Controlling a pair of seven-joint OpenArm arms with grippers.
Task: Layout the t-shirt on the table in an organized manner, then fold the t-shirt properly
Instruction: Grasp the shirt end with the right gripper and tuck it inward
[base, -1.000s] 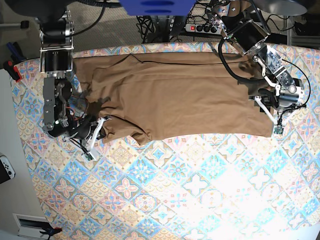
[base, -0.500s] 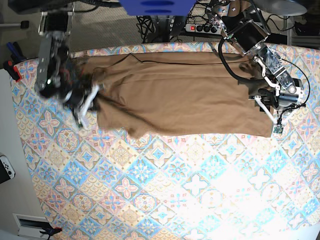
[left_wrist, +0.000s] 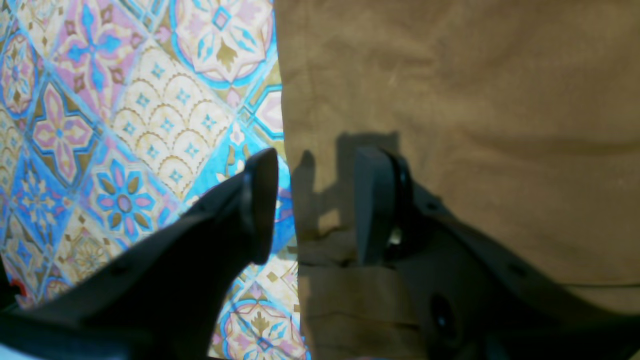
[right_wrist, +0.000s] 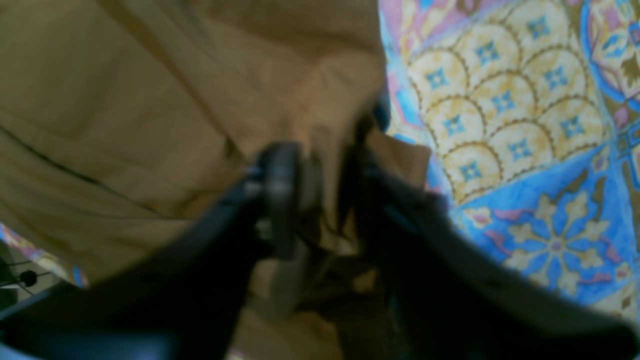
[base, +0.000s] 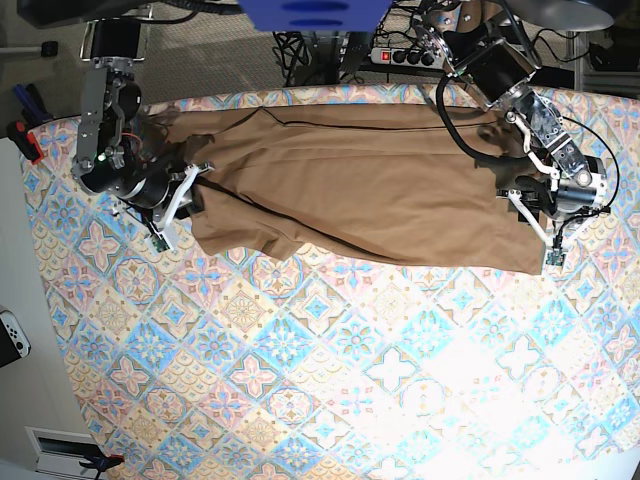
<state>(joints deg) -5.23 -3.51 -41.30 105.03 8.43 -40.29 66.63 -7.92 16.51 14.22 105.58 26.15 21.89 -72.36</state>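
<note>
The tan t-shirt (base: 370, 190) lies spread lengthwise along the far half of the table (base: 350, 380), with a rumpled fold at its near left corner. My right gripper (base: 172, 215) sits at the shirt's left end. In the blurred right wrist view its jaws (right_wrist: 320, 200) stand slightly apart, with bunched t-shirt (right_wrist: 150, 100) cloth between them and the table (right_wrist: 525, 125) to the right. My left gripper (base: 545, 240) is at the shirt's right end. It is open (left_wrist: 317, 205), straddling the flat t-shirt (left_wrist: 475, 100) edge, with one finger over the table (left_wrist: 125, 100).
A power strip (base: 405, 57) and cables lie on the floor behind the table's far edge. A white controller (base: 10, 335) sits off the table's left side, and a red clamp (base: 25, 135) is at its far left corner.
My right arm carried the shirt's left end toward the far left corner of the table, stretching the cloth, and its jaws have parted. The left arm has not moved.
</note>
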